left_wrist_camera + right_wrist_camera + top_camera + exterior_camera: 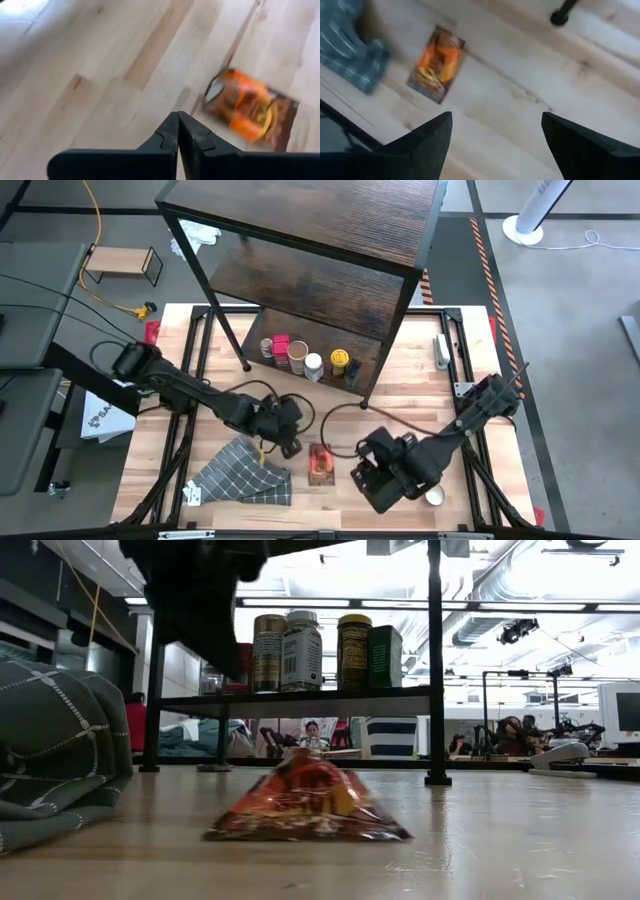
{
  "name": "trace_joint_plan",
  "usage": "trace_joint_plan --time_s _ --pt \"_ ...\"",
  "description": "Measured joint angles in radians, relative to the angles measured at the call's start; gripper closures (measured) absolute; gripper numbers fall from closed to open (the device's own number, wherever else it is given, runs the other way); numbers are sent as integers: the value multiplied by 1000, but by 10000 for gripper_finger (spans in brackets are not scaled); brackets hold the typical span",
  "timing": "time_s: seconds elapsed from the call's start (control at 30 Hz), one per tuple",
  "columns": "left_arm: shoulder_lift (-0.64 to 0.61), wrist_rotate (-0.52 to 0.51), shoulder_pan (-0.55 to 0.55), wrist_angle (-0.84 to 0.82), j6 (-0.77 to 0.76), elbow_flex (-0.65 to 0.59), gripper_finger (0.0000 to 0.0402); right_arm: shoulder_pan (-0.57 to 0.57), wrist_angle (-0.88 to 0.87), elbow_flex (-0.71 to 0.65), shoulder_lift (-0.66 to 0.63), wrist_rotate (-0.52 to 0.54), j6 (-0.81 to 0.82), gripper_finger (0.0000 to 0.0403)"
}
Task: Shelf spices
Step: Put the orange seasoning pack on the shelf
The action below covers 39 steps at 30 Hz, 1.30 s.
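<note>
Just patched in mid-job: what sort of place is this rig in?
Probably a robotics lab or workshop: a wooden table on a concrete floor, exposed ceiling ducts, and people at desks with monitors behind the shelf.

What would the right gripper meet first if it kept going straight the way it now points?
Probably the bare table top: the open right gripper looks down on plain wood straight ahead. The orange spice packet lies off to one side of that line, so it would likely be missed, though depth is hard to judge.
</note>
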Motion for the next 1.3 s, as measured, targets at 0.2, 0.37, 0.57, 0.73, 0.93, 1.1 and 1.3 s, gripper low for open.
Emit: trace_joint_plan --time_s 0.2,0.37,0.57,0.73,0.93,1.1,1.3 --pt "-22 123 -54 101 -133 -196 401 2 466 -270 -2 -68 -34 145" --pt "-12 218 -98 425 -310 -349 401 -55 957 -526 0 -145 -41 157" --pt "-3 210 -100 396 -302 -356 401 -118 1097 -643 -2 -123 18 142" --pt "36 184 -97 478 -267 -355 401 -159 1119 -692 -2 -168 35 120" --pt "166 247 -88 641 -255 -339 401 -185 1246 -732 4 -108 10 115" --pt "200 240 -99 732 -275 -336 401 -190 1357 -798 17 -111 27 115" --pt "221 199 -105 757 -318 -336 401 -173 1549 -859 49 -57 78 115"
